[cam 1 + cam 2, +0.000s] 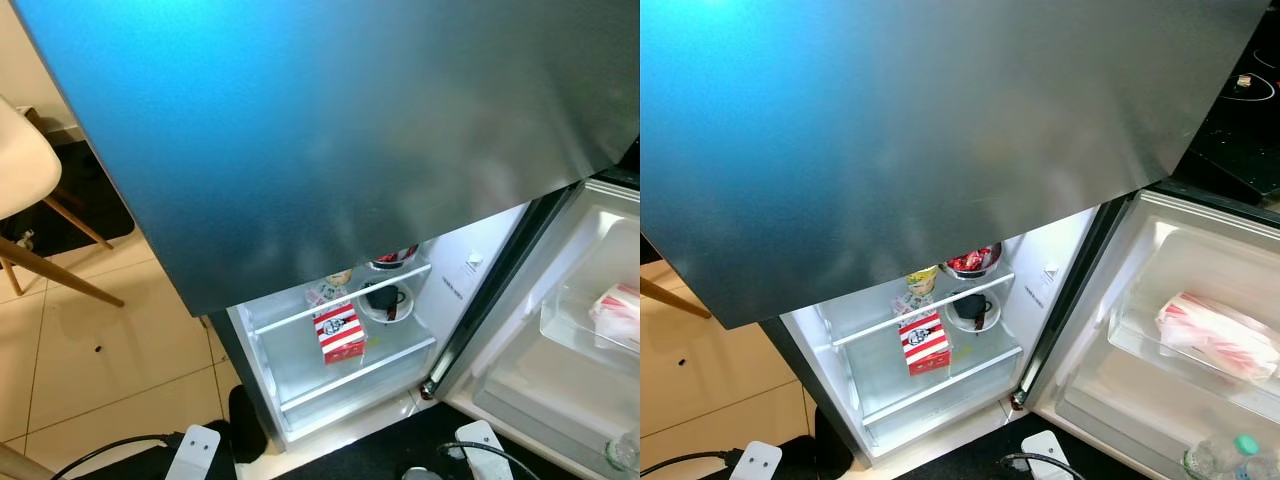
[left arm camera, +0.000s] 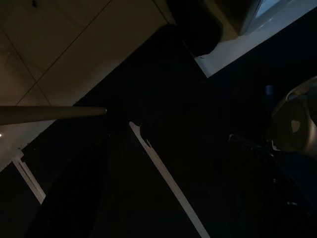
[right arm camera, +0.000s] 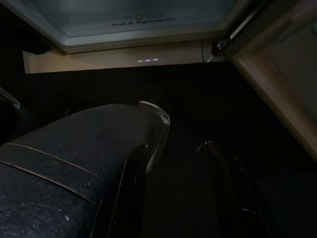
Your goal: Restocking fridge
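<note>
The right jaws are open and empty; both arms hang low in shade. Overhead, the closed freezer door [image 1: 330, 130] blocks much of the open fridge [image 1: 940, 400]. A striped box [image 1: 925, 343] and bowl [image 1: 973, 310] sit on its shelf; a packet [image 1: 1218, 335] lies in the door bin. A chair [image 1: 25, 180] stands left.

The closed upper door [image 1: 330, 130] hides the fridge's upper shelves (bowl [image 1: 975, 262] half-covered).

Cream tiled floor [image 1: 110, 350], a white wooden-legged chair [image 1: 20, 165] beside a dark mat [image 1: 90, 195].
</note>
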You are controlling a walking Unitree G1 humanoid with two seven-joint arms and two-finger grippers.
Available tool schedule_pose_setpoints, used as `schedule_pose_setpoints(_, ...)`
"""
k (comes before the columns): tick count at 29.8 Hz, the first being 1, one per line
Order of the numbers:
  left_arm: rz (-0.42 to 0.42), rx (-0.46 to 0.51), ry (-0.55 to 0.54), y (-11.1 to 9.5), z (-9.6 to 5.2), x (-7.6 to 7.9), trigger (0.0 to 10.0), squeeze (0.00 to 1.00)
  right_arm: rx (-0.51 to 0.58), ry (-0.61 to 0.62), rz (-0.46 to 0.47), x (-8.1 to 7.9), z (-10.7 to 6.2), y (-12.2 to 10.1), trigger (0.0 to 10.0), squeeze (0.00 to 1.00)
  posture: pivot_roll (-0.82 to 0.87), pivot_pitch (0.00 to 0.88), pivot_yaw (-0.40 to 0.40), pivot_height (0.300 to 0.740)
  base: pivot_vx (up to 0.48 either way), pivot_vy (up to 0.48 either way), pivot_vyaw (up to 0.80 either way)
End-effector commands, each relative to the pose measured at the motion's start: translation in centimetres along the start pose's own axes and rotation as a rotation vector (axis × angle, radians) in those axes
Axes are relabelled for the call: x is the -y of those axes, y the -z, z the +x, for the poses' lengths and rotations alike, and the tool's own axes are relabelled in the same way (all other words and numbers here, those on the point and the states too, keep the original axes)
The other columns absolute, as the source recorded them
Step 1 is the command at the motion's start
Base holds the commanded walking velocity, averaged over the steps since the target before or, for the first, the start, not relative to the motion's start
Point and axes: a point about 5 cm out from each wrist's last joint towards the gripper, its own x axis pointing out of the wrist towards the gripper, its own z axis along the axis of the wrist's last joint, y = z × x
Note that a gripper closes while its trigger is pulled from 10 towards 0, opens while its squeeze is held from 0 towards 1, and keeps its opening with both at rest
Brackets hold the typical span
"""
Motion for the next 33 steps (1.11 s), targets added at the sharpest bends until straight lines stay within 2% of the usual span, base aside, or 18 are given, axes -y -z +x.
schedule_pose_setpoints(1, 0.013, -0.019, 0.014, 0.58, -0.18, 0.59, 10.0, 0.0, -0.013, 0.004, 0.018, 0.0, -0.08, 0.42, 10.0, 0.0, -0.05, 0.062, -0.048, 0.74, -0.36, 0.0, 0.0)
schedule_pose_setpoints(29, 0.016, -0.032, 0.02, 0.77, -0.22, 0.94, 10.0, 0.0, -0.016, 0.004, 0.018, 0.01, -0.08, 0.44, 10.0, 0.0, -0.05, 0.062, -0.048, 0.74, -0.355, 0.0, 0.0)
schedule_pose_setpoints(33, 0.013, -0.033, 0.015, 0.8, -0.23, 0.91, 10.0, 0.0, -0.016, 0.002, 0.018, -0.02, -0.09, 0.46, 10.0, 0.0, -0.05, 0.063, -0.048, 0.74, 0.0, 0.0, 0.0)
